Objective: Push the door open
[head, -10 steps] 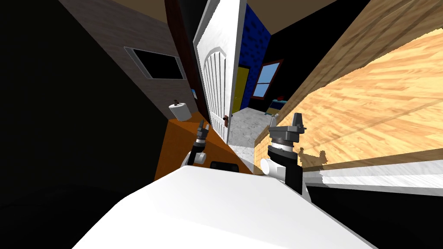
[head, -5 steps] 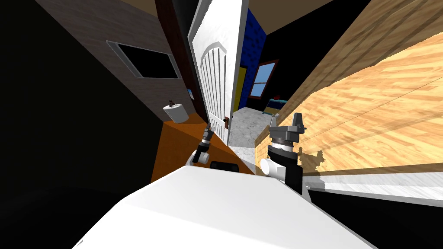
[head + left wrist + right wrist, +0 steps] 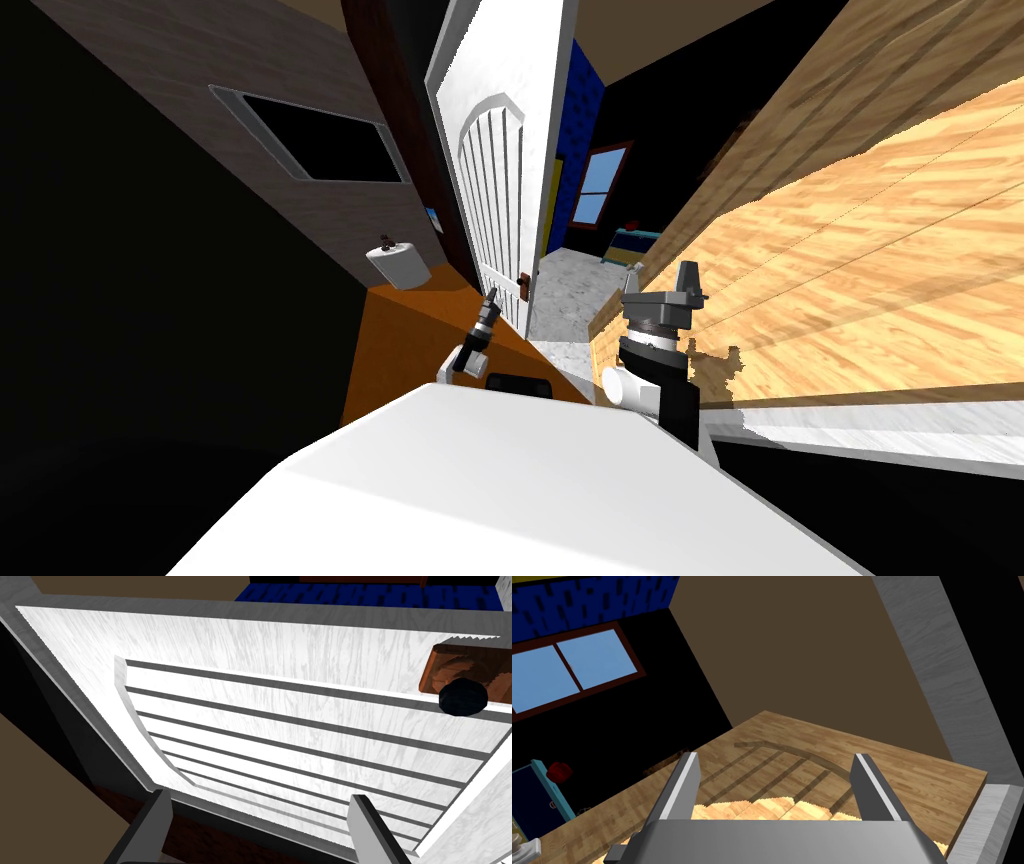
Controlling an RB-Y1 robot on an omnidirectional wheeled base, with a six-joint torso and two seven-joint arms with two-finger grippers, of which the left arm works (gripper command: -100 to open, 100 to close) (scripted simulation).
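A white door with grooved panels stands partly open ahead, hinged on a dark brown frame. Its brown handle plate with a dark knob sits near the free edge. My left gripper is in front of the door, still short of its face and the knob. In the left wrist view the left gripper is open, with the grooved door panel close in front and the knob off to one side. My right gripper is held up by the open wooden door, open and empty.
A white sink hangs on the grey wall to the left, above the orange floor. An open wooden door stands close along the right. Through the gap lie a grey floor, a blue wall and a window.
My left arm has edged slightly right, closer to the knob. My head view has turned a little. The right arm has kept still.
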